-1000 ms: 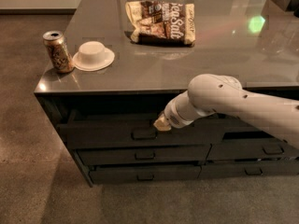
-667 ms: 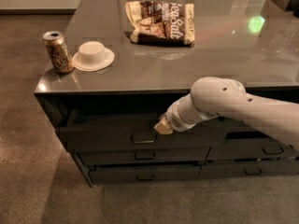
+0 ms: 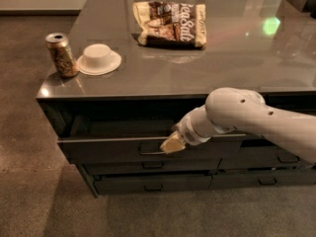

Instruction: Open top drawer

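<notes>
The top drawer (image 3: 108,149) stood partly out past the counter (image 3: 222,68) edge, open floor (image 3: 44,201) before it (a dim strip of its inside showed); the gripper (image 3: 173,144) sat at its handle (image 3: 148,152); we could not tell its hold.

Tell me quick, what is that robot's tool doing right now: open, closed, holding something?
Tool: at the handle of the partly open top drawer; whether it is open, closed or gripping cannot be told.
</notes>
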`<state>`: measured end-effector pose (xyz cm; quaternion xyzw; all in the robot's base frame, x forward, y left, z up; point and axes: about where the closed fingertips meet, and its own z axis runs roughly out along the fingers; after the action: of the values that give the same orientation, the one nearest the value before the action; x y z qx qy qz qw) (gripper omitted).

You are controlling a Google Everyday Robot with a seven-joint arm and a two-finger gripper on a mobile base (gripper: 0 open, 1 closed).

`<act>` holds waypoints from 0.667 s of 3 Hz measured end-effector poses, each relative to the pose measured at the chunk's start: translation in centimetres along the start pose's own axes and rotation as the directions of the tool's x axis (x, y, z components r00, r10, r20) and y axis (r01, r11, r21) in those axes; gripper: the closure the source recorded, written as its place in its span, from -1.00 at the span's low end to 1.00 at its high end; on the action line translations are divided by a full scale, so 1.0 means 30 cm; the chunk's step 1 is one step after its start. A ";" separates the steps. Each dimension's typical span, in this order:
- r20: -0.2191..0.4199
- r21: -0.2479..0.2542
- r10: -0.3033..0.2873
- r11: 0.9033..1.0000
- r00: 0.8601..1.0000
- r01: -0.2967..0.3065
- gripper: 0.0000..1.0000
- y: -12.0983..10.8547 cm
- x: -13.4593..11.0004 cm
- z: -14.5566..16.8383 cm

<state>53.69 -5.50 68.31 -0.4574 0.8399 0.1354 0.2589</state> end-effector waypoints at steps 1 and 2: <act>0.000 0.000 0.000 1.000 1.000 0.000 -1.00 0.001 -0.001 0.000; -0.016 -0.014 -0.024 1.000 1.000 0.024 -1.00 0.054 0.078 -0.007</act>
<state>51.22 -6.34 67.18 -0.4702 0.8354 0.1346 0.2506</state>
